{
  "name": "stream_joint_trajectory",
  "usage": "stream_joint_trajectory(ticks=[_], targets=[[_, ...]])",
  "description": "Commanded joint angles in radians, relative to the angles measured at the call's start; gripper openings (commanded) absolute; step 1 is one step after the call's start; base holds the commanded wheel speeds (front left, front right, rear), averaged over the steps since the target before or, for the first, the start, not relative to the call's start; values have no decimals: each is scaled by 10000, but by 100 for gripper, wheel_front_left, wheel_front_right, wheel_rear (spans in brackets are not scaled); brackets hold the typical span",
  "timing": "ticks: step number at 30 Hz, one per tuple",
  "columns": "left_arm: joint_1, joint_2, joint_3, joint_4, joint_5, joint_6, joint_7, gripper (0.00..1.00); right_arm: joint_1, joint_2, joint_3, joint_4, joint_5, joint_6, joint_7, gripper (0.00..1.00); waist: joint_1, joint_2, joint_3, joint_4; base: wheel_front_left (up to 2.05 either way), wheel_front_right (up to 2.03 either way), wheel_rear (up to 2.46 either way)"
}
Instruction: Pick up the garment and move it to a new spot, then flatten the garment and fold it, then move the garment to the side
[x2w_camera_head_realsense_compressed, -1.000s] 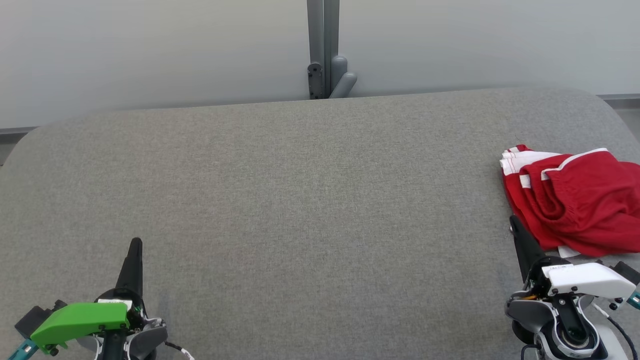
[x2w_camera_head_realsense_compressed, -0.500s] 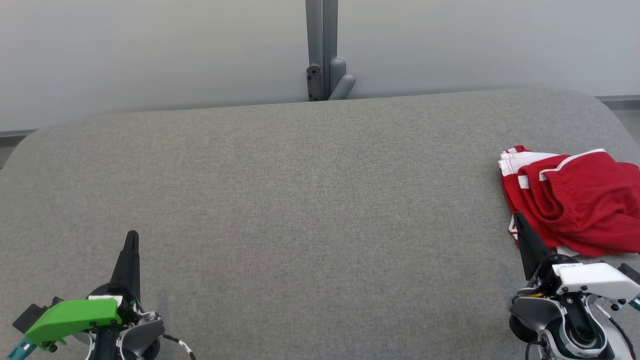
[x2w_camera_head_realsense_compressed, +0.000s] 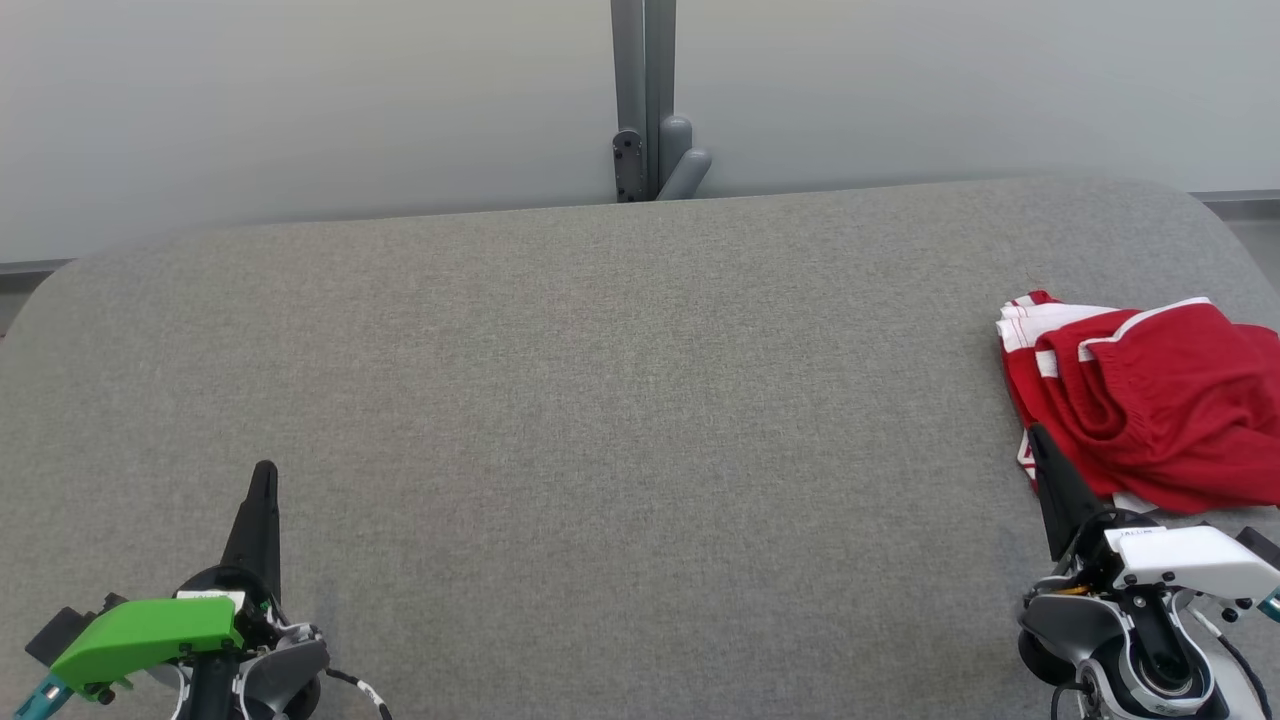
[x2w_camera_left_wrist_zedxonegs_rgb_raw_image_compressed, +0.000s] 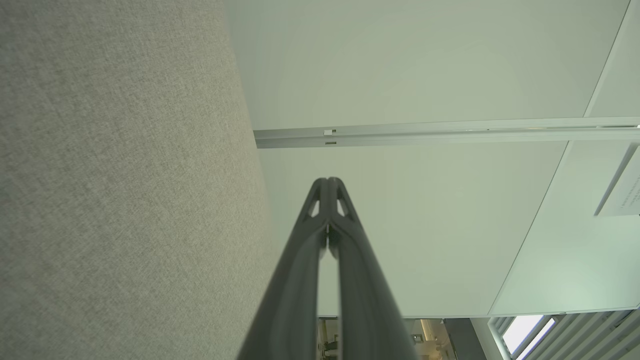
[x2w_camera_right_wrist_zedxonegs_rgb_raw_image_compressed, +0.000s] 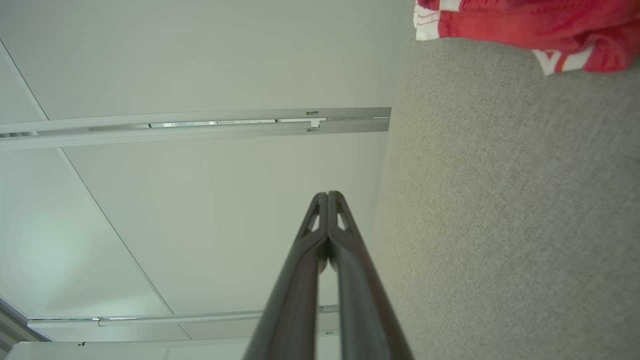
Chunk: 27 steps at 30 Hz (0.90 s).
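Observation:
The garment (x2w_camera_head_realsense_compressed: 1150, 400) is a folded red piece with white trim, lying at the right edge of the grey fabric table (x2w_camera_head_realsense_compressed: 620, 400). Part of it runs off the head view's right side. My right gripper (x2w_camera_head_realsense_compressed: 1037, 435) is shut and empty, its tip at the garment's near left edge. The right wrist view has the garment (x2w_camera_right_wrist_zedxonegs_rgb_raw_image_compressed: 530, 25) at the top right, apart from the shut right gripper (x2w_camera_right_wrist_zedxonegs_rgb_raw_image_compressed: 327, 194). My left gripper (x2w_camera_head_realsense_compressed: 265, 470) is shut and empty at the lower left, far from the garment. In the left wrist view the left gripper (x2w_camera_left_wrist_zedxonegs_rgb_raw_image_compressed: 327, 180) has its fingers pressed together.
A pale wall runs behind the table, with a grey post (x2w_camera_head_realsense_compressed: 645, 100) at its middle. The table's corners are rounded and its far edge lies close to the wall.
The head view shifted a little in the first half second, and both grippers shifted slightly in the picture. Since then nothing has moved. The garment lies as before.

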Motion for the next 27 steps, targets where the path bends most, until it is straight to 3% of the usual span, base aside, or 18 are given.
stream_joint_trajectory(ticks=[1, 27], targets=[[-116, 62, 7, -36, -34, -65, 32, 0, 141, -48, -15, -56, 64, 4, 27, 0, 0, 0, 0, 0, 0, 0, 0], [-115, 62, 6, -36, -35, -65, 32, 0, 127, -48, -14, -55, 65, 4, 26, 0, 0, 0, 0, 0, 0, 0, 0]])
